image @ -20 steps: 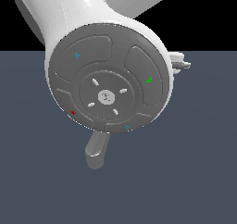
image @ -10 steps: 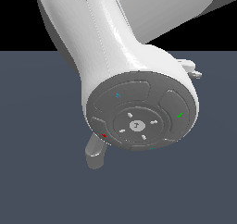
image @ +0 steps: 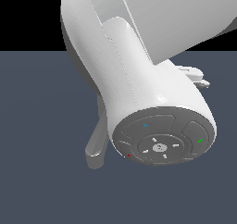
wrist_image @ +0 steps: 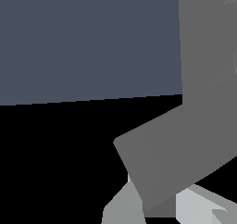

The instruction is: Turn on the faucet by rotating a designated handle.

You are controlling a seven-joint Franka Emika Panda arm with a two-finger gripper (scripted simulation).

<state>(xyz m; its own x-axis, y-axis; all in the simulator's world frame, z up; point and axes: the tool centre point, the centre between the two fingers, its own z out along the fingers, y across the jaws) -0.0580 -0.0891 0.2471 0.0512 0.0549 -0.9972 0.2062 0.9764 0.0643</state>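
Swinging lower, the glossy white robot arm (image: 139, 79) hides most of the matte grey faucet (image: 97, 144); finger state and progress unclear.

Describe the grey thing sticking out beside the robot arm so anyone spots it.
The glossy white robot arm fills the exterior view, ending in a round grey cap. On the exterior view's left of that cap, the faucet spout pokes out: matte grey, thick, round-tipped.

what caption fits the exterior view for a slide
Glossy white robot arm fills the frame, hiding most of the matte grey faucet; only its rounded spout tip shows on the dark floor.
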